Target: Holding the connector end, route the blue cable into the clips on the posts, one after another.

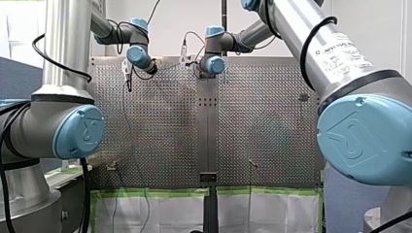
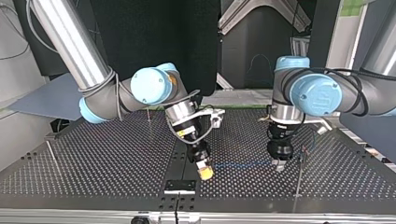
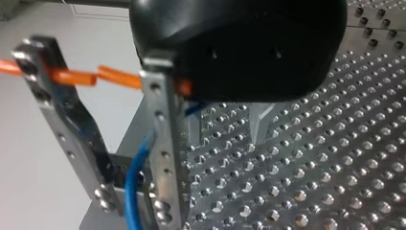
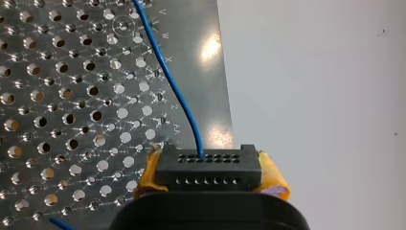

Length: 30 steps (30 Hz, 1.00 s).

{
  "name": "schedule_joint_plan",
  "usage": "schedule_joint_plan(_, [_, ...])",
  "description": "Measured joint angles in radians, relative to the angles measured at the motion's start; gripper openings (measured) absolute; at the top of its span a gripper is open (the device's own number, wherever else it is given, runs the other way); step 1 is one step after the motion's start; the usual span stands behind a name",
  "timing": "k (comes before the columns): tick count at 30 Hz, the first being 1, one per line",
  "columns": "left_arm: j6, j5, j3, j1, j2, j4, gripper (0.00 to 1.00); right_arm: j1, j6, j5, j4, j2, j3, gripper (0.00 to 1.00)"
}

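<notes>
Your right gripper (image 2: pixel 204 171) pinches the black connector (image 4: pixel 208 165) between yellow pads. In the top view, the blue cable (image 2: pixel 240 164) runs toward 3 o'clock, to your left gripper (image 2: pixel 279 164), whose fingers stand apart. Routing looks early. Next, guide the cable into the post (image 2: pixel 300 177) at 3 o'clock, keeping it taut.

The front view is bright, with a white wall (image 1: pixel 189 17) glowing at the back. The top view is much darker (its back is nearly black), yet the silver tube of my right arm (image 2: pixel 65 42) shines. In the right wrist view a white glare spot sits on the metal strip (image 4: pixel 210 48) of the table (image 4: pixel 72 120), and the connector (image 4: pixel 208 167) looks clear. In the left wrist view the black body of my left gripper (image 3: pixel 227 134) is close and blurry, and the table holes glint.
</notes>
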Motion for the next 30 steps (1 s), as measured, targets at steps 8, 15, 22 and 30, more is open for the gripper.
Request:
schedule_joint_plan(8, [0.003, 0.002, 0.000, 0.002, 0.000, 0.002, 0.33, 0.000, 0.000, 0.000, 0.000, 0.000, -0.002, 0.00])
schedule_joint_plan(15, [0.006, 0.010, 0.000, 0.002, 0.000, 0.003, 0.03, 0.000, 0.000, 0.000, 0.001, 0.000, -0.002, 0.00])
schedule_joint_plan(22, [0.011, 0.013, 0.000, 0.002, 0.000, 0.003, 0.00, 0.000, 0.000, 0.000, 0.002, 0.000, -0.002, 0.00])
schedule_joint_plan(30, [0.013, 0.013, 0.000, 0.002, 0.000, 0.002, 0.00, 0.000, 0.001, 0.000, 0.004, 0.001, -0.002, 0.00])
